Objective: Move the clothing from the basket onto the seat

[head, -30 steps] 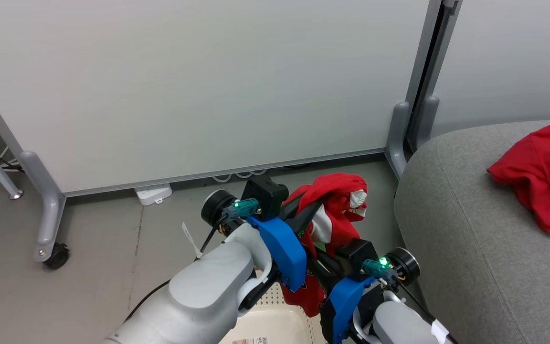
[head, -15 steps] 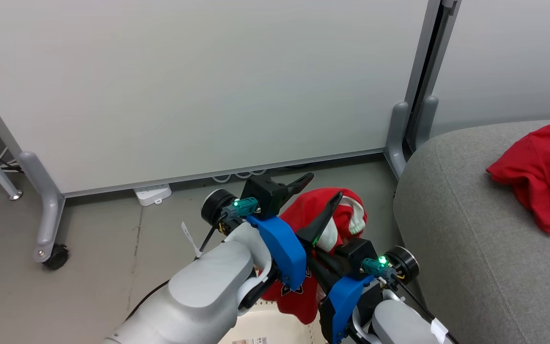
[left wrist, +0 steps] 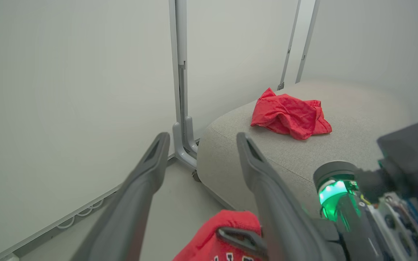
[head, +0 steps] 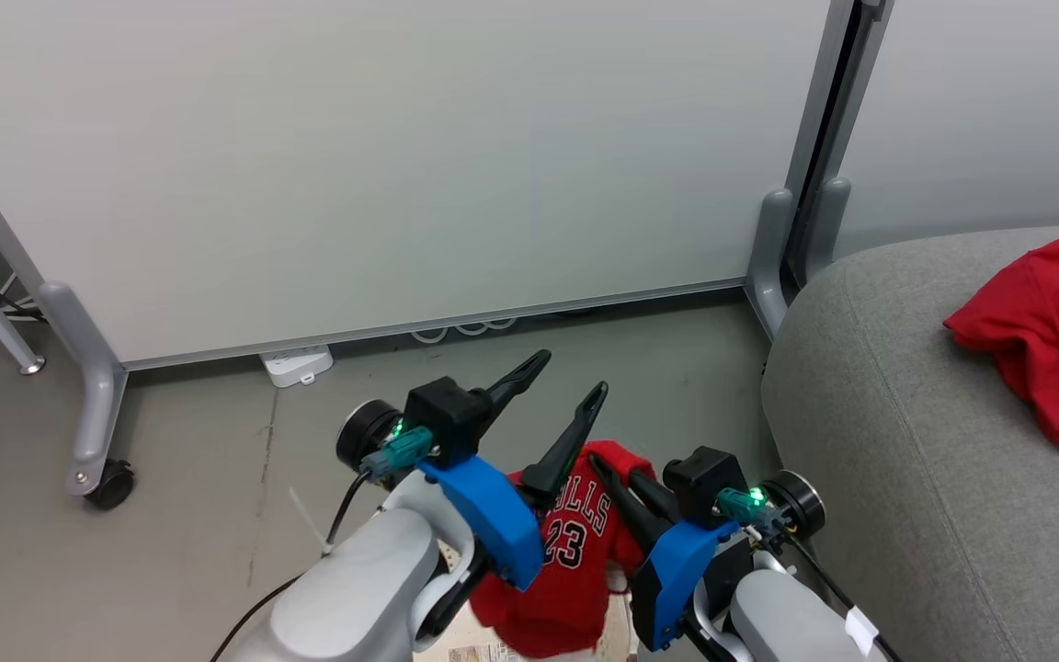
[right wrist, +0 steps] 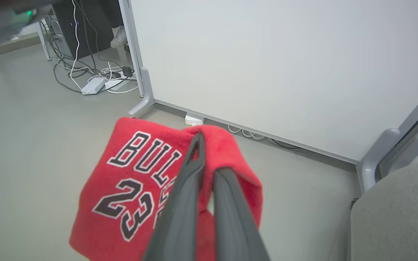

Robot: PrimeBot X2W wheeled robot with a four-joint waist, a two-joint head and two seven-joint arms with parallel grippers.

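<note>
A red jersey (head: 566, 552) with white-edged lettering and a number hangs over the floor, pinched at its top fold by my right gripper (head: 608, 473), which is shut on it. The right wrist view shows the fingers closed on the jersey (right wrist: 132, 170). My left gripper (head: 571, 374) stands open just above and left of it, touching no cloth; its fingers (left wrist: 151, 163) are spread wide. A plain red garment (head: 1044, 368) lies crumpled on the grey seat (head: 906, 460) at the right. A sliver of the cream basket (head: 620, 625) shows at the bottom edge under the jersey.
White partition panels stand behind on grey feet, one with a caster (head: 111, 483). A white power strip (head: 295, 365) lies at the panel's foot. Cables (right wrist: 96, 79) and a person's shoe (right wrist: 118, 36) are beyond the panel's end. Grey floor lies between the basket and the panels.
My left gripper has opened and let go of the jersey, drawing off to the left. The jersey has dropped and unfolded, hanging from the right gripper alone.
</note>
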